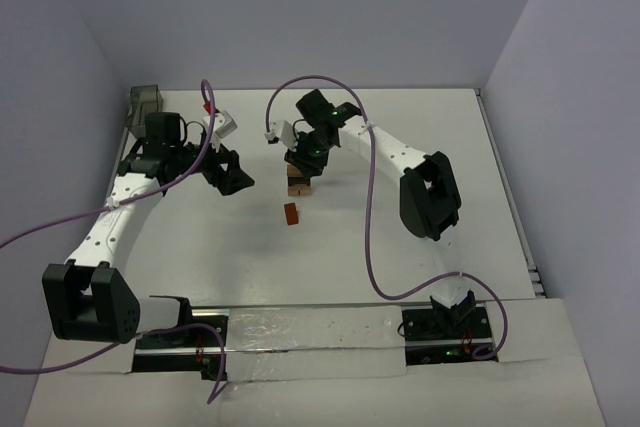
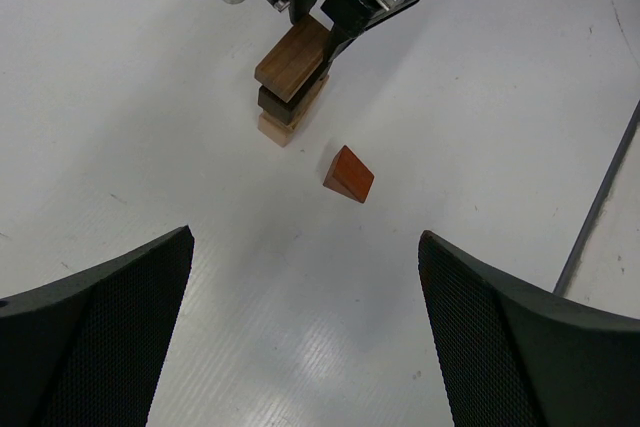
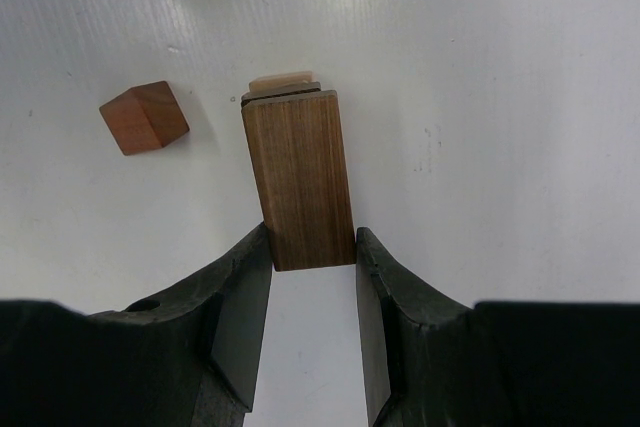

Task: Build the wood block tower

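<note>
There, the right end effector [image 3: 311, 245] clamped the brown block [image 3: 298, 172] on the stack [image 2: 281, 119]; the left end effector [image 2: 305, 242] gaped wide, the wedge [image 2: 349, 174] ahead of it.

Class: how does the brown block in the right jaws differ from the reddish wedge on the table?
The brown block is a long dark cuboid; the wedge is shorter, reddish, sloped. The block is held in the right jaws; the wedge lies free on the table. Both are wooden.
</note>
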Tool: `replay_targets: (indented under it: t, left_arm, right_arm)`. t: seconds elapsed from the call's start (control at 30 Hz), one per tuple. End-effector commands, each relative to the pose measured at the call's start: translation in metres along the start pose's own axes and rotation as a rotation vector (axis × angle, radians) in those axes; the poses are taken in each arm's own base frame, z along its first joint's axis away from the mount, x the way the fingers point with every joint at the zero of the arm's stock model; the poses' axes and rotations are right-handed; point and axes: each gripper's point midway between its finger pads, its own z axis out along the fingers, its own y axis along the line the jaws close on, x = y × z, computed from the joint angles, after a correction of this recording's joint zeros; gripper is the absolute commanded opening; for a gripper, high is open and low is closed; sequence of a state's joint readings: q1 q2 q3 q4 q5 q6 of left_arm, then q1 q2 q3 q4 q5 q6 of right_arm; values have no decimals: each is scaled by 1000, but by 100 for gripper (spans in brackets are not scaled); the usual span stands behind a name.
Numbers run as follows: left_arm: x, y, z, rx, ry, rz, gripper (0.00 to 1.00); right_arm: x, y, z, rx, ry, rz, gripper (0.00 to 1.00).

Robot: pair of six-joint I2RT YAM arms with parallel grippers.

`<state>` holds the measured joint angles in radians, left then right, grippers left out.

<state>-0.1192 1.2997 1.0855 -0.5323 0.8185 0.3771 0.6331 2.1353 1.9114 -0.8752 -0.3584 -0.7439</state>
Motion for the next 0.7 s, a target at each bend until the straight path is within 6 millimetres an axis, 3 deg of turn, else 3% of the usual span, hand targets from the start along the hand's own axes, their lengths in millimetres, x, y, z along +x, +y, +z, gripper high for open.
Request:
replay_targets:
  t: [0.0,0.67]
  left_arm:
    - [-23,0,-3,6,-49,52,99]
    - [-24,-1,-3,15,-49,50,99]
  right_arm:
    - [-8,2,-2,-5,-8,-30,24]
    - [-7,5,1,-24,-8,-26,32]
